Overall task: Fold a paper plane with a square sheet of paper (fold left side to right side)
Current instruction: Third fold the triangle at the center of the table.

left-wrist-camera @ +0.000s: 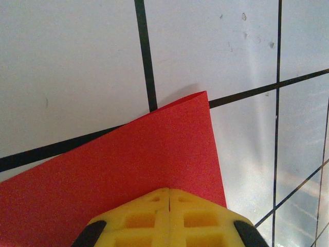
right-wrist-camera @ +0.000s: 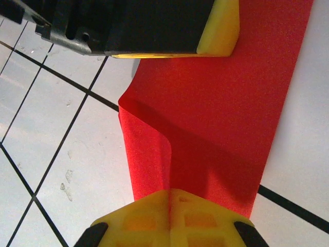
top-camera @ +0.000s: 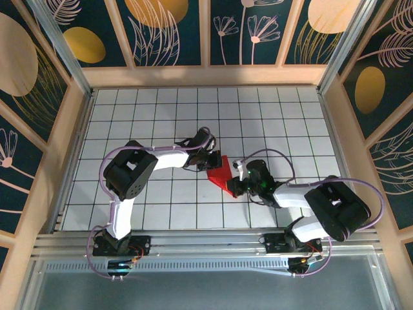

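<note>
Square sheet of paper (top-camera: 221, 173), one, partly folded. Two arms bent inward: left gripper (top-camera: 208, 162) jaws together, pressing sheet; right gripper (top-camera: 235, 186) clamped on lifted flap.

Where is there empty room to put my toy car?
The back rows of the white tiled table, by the wooden wall, are bare. So is its left edge. The middle is crowded: the left arm's and right arm's shut jaws meet on the thin bright red paper sheet.

I have both arms bent inward toward mid-table, wrists tipped down. My left gripper (top-camera: 208, 161) and right gripper (top-camera: 237, 184) sit near each other, fingers pressed together.
</note>
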Controlling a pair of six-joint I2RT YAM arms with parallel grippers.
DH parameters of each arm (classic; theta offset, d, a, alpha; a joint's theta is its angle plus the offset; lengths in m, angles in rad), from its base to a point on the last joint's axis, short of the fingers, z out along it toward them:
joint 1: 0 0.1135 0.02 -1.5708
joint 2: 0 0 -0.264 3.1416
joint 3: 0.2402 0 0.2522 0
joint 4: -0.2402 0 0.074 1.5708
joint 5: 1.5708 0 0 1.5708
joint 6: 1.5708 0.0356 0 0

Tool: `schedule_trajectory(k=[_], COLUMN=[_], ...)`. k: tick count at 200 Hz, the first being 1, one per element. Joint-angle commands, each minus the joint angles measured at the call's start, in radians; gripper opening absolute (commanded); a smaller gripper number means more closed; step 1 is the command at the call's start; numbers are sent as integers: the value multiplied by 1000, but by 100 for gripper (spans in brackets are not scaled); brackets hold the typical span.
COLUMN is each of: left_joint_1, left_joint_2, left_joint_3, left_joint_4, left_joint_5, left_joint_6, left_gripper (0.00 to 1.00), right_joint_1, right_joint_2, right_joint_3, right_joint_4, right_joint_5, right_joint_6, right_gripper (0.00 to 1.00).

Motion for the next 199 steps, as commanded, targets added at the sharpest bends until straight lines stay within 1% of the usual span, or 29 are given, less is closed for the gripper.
schedule_trajectory(k=[1, 72, 199], left_joint_1=[2, 2, 1], left_joint_2=[52, 51, 56], left_joint_3=[-5, -2, -2], left_joint_4=[-94, -97, -94], left_joint_5=[-59, -62, -61], left_joint_6=[24, 28, 26], left_gripper=[0, 0, 0], right_joint_1=[-15, -20, -25], right_joint_2=[22, 59, 81], right_joint_3=[35, 55, 68], right_joint_4=[-34, -35, -38], right_joint_5=[-2, 5, 10], right_joint_6=[-21, -29, -37], right_gripper=[0, 0, 0])
